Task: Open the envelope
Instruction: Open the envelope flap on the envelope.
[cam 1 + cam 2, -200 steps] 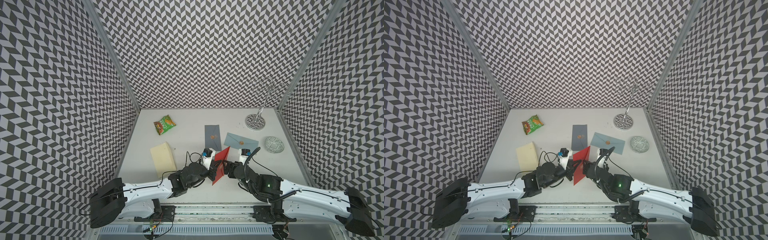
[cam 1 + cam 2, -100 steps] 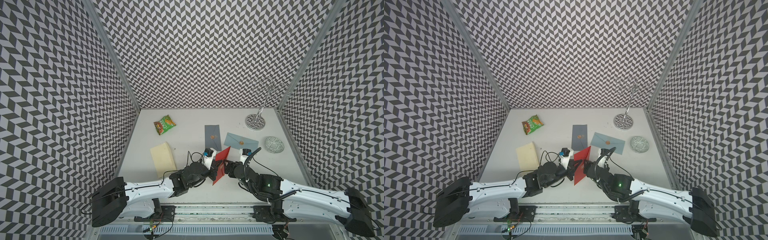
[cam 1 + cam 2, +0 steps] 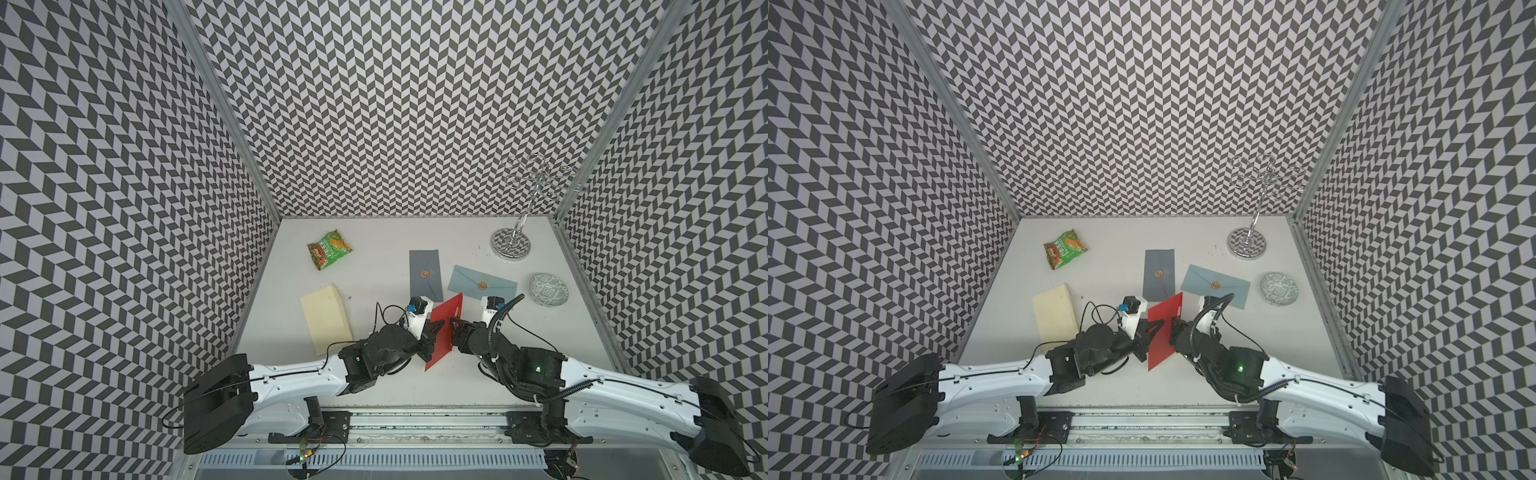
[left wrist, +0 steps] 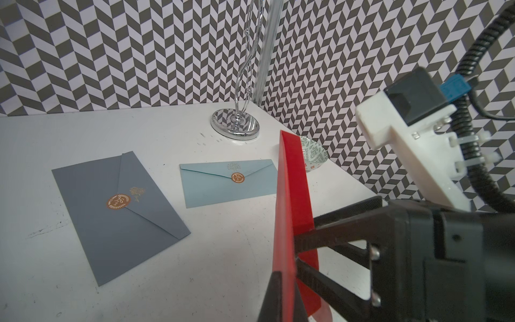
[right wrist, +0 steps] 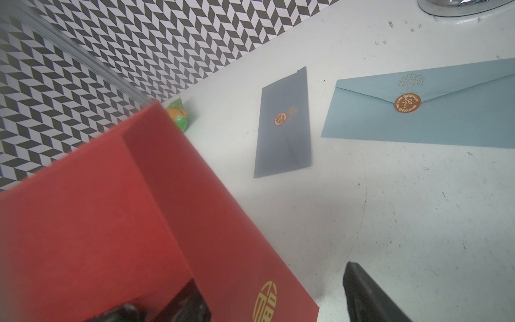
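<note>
Standing on edge near the front centre of the white table, the red paper envelope with a gold emblem sits between your two arms, as both top views show; whether its lower corner touches the surface cannot be told. Your left gripper is pressed together on the envelope's edge, pinching it upright, and the left wrist view shows the paper rising straight from that grip. Your right gripper meets it from the opposite side with jaws spread wide: one black finger stands clear of the paper, its partner lies close against the red face, and the emblem sits between them. Whether those fingers press the paper cannot be told. A curled red flap bows away beside the right gripper's lower finger. Flat on the table just behind lie a dark grey envelope with a copper seal and a light blue envelope with a copper seal, both apart from the grippers.
</note>
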Robot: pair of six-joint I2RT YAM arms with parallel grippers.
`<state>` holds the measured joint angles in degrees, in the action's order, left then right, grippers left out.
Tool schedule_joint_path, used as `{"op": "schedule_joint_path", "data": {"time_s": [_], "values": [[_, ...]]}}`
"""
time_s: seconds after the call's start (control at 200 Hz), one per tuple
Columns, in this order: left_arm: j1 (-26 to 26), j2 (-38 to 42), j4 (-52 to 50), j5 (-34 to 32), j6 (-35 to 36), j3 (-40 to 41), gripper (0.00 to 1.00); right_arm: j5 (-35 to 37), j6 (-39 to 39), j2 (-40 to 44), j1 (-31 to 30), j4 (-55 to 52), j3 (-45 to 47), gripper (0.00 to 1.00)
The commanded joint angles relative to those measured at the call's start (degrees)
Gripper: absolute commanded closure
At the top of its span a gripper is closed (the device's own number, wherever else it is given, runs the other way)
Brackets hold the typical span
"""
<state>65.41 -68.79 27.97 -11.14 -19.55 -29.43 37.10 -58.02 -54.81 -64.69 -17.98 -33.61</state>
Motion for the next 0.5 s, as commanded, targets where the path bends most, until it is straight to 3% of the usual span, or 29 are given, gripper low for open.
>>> {"op": "schedule_joint_path", "data": {"time_s": [0.0,0.205,0.411,0.491], "values": [[0.6,-0.13,-0.76,-0.23,1.34,-2.79,1.0,1.16,0.78,2.09,0.29,1.97,0.13,0.27],[0.52,1.6,1.17,-0.94,0.84,-0.61,1.0,-0.61,3.71,5.17,2.62,3.02,2.08,0.29],[-2.02,4.37,-1.17,-1.66,-2.31,0.62,1.0,-11.16,14.57,11.72,8.34,7.71,5.14,0.31],[-5.22,6.06,-0.52,2.31,-5.86,2.01,1.0,-13.15,18.61,14.75,9.14,8.37,5.77,0.23]]}}
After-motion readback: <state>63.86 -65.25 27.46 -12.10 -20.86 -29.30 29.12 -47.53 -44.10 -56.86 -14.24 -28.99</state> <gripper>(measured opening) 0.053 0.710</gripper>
